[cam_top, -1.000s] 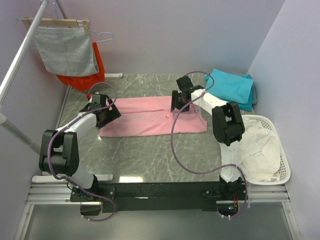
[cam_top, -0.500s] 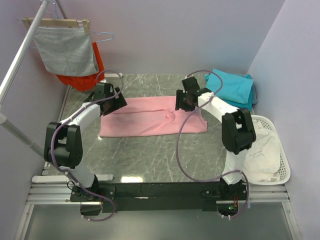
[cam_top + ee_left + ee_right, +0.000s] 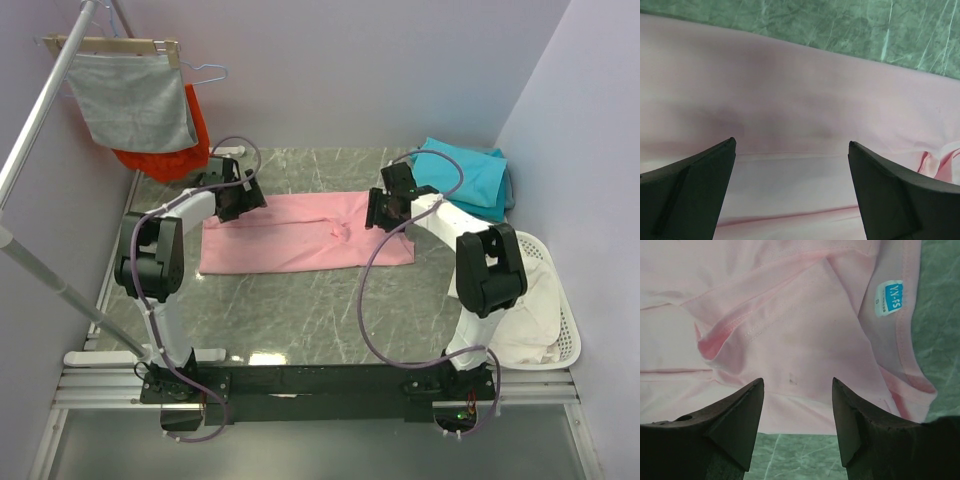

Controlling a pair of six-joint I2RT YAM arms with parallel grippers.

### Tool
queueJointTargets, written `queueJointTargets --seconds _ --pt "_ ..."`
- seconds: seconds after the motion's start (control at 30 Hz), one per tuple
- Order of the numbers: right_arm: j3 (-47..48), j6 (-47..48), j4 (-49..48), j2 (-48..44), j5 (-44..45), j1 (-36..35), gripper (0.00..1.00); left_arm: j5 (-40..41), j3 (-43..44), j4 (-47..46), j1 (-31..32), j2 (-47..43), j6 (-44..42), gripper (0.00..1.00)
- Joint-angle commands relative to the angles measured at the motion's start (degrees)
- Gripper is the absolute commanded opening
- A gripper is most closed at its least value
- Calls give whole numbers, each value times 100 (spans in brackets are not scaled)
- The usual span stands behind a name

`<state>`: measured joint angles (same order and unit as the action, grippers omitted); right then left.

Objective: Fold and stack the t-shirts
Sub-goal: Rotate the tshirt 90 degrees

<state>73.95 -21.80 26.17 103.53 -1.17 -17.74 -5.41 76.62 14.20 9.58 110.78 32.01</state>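
Two grippers hang over the pink t-shirt (image 3: 290, 245), which lies as a long folded band across the middle of the table (image 3: 300, 320).

Change over the last second:
- The left gripper (image 3: 240, 197) has travelled from the band's left end to its far-left corner.
- The right gripper (image 3: 387, 210) has slid rightward toward the collar end, where the blue size label (image 3: 888, 297) shows in its wrist view.

Gripper state:
- Left: fingers spread to full width, with nothing between them – only smooth pink cloth below.
- Right: fingers part-way apart and empty, poised above a tucked-in sleeve seam.

The teal t-shirts (image 3: 465, 172) sit in a folded pile at the far right corner, just beyond the right arm.

Assessment: the lengthwise fold appears complete. Both arms have shifted rightward over the band (no closing has begun). The bunched sleeve near the band's middle may shift when the cloth is lifted.
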Motion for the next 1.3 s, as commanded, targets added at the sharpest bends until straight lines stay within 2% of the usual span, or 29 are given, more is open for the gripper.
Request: queueJointTargets --seconds 0.0,0.4,0.6,0.77,0.93,1.03,1.1,1.13,1.27 --pt "242 -131 -139 255 -76 25 64 -118 371 -75 61 189 -142 99" --pt "1884 -140 871 1731 -270 16 63 242 -375 294 263 128 147 99" --pt "3000 62 1556 2688 -410 -19 63 268 -1271 303 474 -276 349 99" --pt "4309 316 2249 3427 -638 -81 63 41 -2159 347 693 -698 595 99" --pt "5837 755 2849 4280 -1060 -230 64 -223 -2836 540 1484 -1137 789 99" --pt "6034 941 2597 4273 -1473 -318 65 -320 -3065 715 2029 -1418 956 99" --pt "5703 985 2236 3924 -1518 -318 66 -320 -3092 847 2336 -1681 1105 99" --pt "5553 976 1773 3773 -1518 -318 67 -286 -3083 1022 2416 -1778 1184 99" --pt "5130 924 926 2957 -1430 -169 68 3 -2759 1663 2548 -2306 1176 99"
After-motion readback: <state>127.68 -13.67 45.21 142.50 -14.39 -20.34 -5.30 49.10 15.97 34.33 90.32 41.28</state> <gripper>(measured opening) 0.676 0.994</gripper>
